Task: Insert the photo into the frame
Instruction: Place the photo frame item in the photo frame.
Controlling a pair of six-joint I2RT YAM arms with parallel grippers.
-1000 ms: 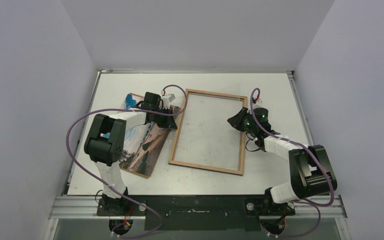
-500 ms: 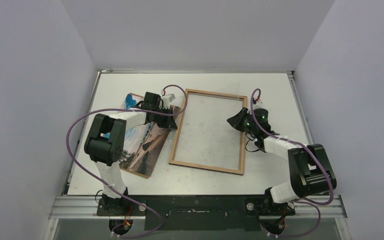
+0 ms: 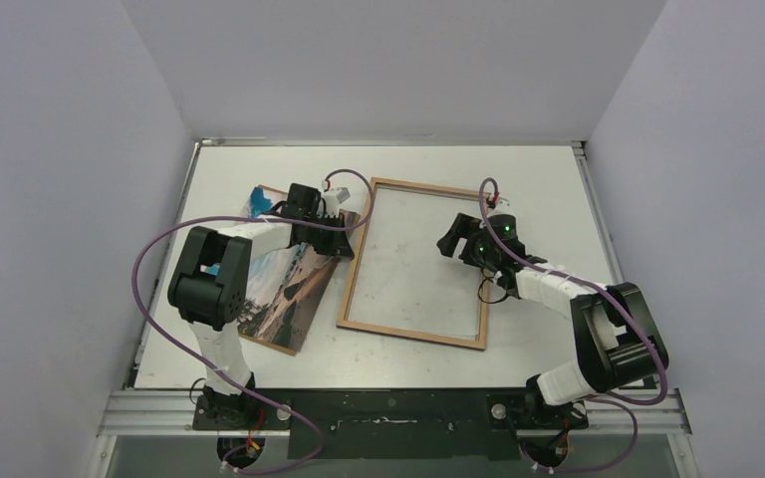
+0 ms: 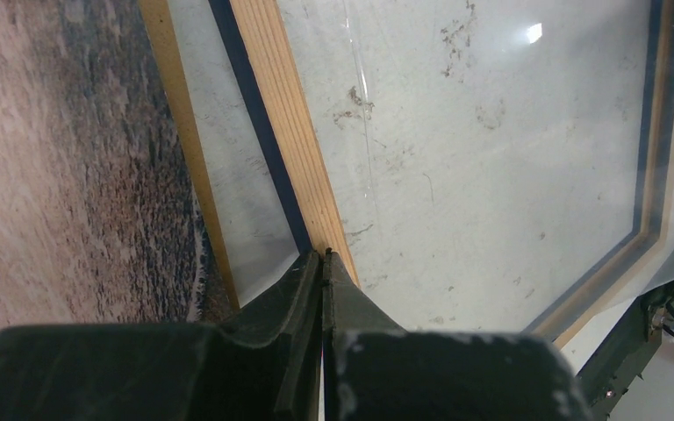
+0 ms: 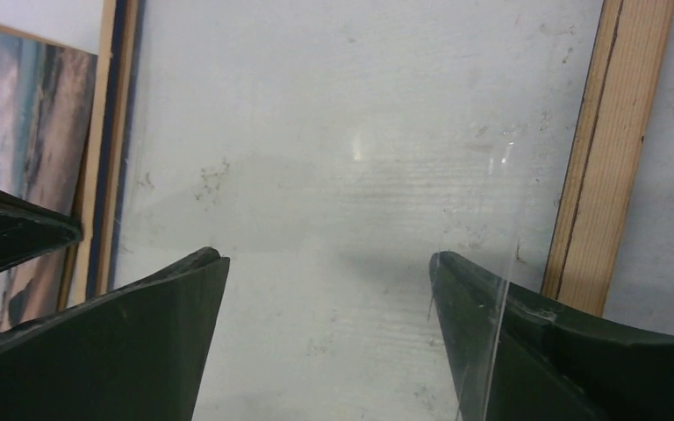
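Note:
The frame (image 3: 361,261) lies flat mid-table, wood-brown side up, with a dark blue strip along its left rail (image 4: 285,132). The photo (image 3: 289,289) lies face up to its left, partly under my left arm; its sandy part (image 4: 53,158) and blue sky (image 5: 17,123) show. My left gripper (image 3: 345,222) is shut, nothing visible between the jaws, its tips (image 4: 323,256) against the frame's left rail. My right gripper (image 3: 450,242) hangs open over the frame's inside (image 5: 326,259), holding nothing.
A clear sheet slants over the frame, its edge (image 5: 502,202) showing by my right finger. A brown edge (image 4: 175,132) runs along the photo. White table (image 3: 548,179) is enclosed by grey walls, with a metal rail at the near edge.
My right gripper opened. The left gripper, photo and frame stayed put.

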